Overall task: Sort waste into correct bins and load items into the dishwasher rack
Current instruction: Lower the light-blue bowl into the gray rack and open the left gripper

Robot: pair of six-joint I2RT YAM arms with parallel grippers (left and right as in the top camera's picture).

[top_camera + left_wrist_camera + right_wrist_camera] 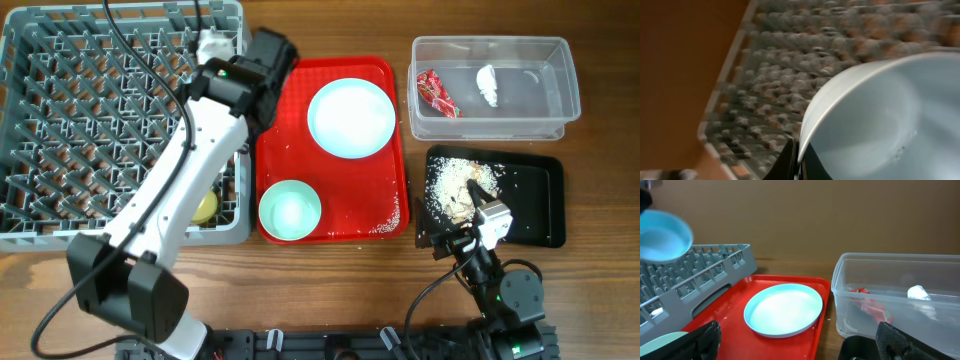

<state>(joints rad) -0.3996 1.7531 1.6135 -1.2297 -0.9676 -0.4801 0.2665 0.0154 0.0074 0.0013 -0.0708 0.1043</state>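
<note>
A pale-blue bowl point(880, 120) fills the left wrist view, its rim clamped in the left pincer point(799, 160) above the pegs of the grey rack point(90, 110). The right pincer point(797, 332) hangs with fingers wide apart over the black tray point(535, 200). Food scraps point(455, 185) crowd that tray's left end; its right half is bare. The red tray point(345, 185) lies on the table just beside the rack's right edge, carrying one plate point(350, 117) and one second bowl point(290, 210), with bare red between. One yellow cup point(205, 208) sits in the rack's near right corner. The clear tub point(570, 80) holds one wrapper point(436, 93) and one tissue wad point(488, 85).
</note>
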